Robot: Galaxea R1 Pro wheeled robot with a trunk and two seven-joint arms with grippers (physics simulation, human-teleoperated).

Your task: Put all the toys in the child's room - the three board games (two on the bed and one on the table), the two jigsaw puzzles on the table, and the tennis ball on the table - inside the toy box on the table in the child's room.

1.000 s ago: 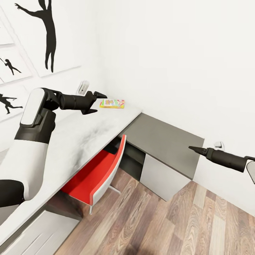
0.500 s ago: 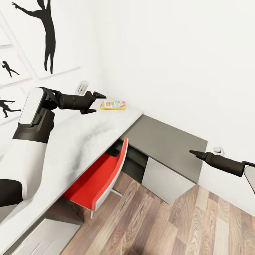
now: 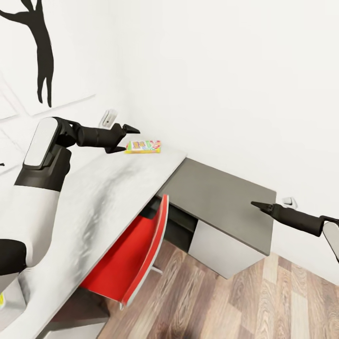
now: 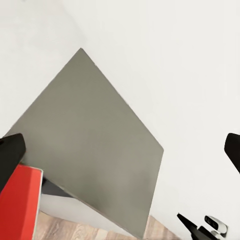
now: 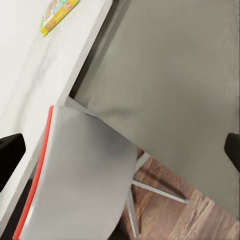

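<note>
Board game (image 3: 143, 146) lies flat at the worktop's (image 3: 108, 188) far end by the wall: probably light, stiff, best pinched across its short sides. Left tool (image 3: 123, 137), released and empty, hovers just beside it. Right tool (image 3: 258, 205) seems open.

Right wrist: game (image 5: 58, 14) sits near the worktop edge, chair (image 5: 80, 170) below.

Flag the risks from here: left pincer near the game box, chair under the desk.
1. The left pincer, open, hovers beside the game box, which lies near the wall at the desk's far end; a careless approach might shove it against the wall.
2. The red chair juts from under the desk; the base could clip it.
</note>
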